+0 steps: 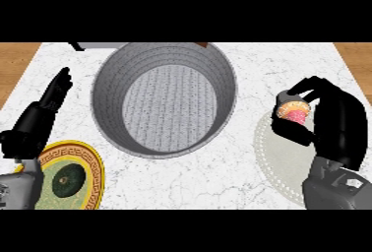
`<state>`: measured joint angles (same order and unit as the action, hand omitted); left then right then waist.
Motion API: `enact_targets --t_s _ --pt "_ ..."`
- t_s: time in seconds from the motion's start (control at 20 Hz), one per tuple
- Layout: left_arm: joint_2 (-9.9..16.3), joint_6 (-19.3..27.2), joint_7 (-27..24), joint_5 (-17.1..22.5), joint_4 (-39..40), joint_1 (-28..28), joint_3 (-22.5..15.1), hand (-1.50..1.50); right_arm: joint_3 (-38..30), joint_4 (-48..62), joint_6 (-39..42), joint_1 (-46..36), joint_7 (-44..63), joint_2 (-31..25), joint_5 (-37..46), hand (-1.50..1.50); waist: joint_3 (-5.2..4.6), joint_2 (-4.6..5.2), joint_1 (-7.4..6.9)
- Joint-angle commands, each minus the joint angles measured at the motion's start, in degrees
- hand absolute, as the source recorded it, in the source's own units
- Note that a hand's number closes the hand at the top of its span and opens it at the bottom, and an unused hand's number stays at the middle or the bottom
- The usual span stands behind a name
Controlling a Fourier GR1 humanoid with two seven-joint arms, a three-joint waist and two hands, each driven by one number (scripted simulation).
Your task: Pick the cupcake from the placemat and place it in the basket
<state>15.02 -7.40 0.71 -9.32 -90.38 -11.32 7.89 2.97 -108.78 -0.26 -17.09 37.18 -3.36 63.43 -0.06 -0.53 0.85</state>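
A cupcake (294,112) with pink frosting and a tan wrapper is at the right, over the upper edge of the pale round placemat (277,157). My right hand (330,118) is curled round it, thumb below and fingers arching over the top. Whether it rests on the mat or is lifted I cannot tell. The large grey basket (109,88) stands at the centre, to the left of the cupcake, and I see nothing inside it. My left hand (44,110) rests at the left with straight fingers pointing up, holding nothing.
A yellow-rimmed patterned plate (91,162) with a dark round food item (69,179) on it lies at the lower left, partly under my left forearm. The white marble counter (262,64) ends in wooden strips at both sides. A dark object peeks out behind the basket's far rim.
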Motion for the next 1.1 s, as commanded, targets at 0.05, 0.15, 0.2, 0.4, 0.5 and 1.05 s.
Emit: enact_targets --t_s 0.05,0.15,0.2,0.4,0.5,1.05 --pt "-0.5 -0.2 -1.5 -0.1 1.8 -0.8 -0.4 0.00 2.4 -6.9 7.0 -13.9 7.2 1.6 1.4 1.50 -0.06 0.35 -1.00" --pt "-1.4 0.5 -2.4 -1.4 2.4 -0.3 -1.4 0.00 2.7 -8.6 12.8 -17.3 10.6 3.0 -1.5 1.50 -0.02 0.38 -0.86" --pt "-1.3 0.0 0.2 -0.5 1.4 -2.4 -1.4 0.00 4.1 -4.8 10.8 -23.6 14.0 3.3 -0.7 1.50 -0.04 0.42 -1.46" --pt "-0.6 -1.0 1.5 0.2 -0.4 -2.1 -1.0 0.00 1.6 0.2 13.6 -33.8 18.1 3.3 -7.9 1.50 0.01 0.45 -1.60" --pt "-0.5 -0.7 -0.3 0.0 1.4 -2.1 -0.3 0.00 0.6 6.7 14.7 -40.2 21.4 3.3 -8.8 1.50 -0.01 0.56 -1.70" --pt "-4.2 1.2 -3.6 -3.1 -0.4 2.3 -4.3 0.00 2.0 34.5 2.0 -57.5 26.6 3.4 -16.5 1.50 -0.04 0.70 -2.99"
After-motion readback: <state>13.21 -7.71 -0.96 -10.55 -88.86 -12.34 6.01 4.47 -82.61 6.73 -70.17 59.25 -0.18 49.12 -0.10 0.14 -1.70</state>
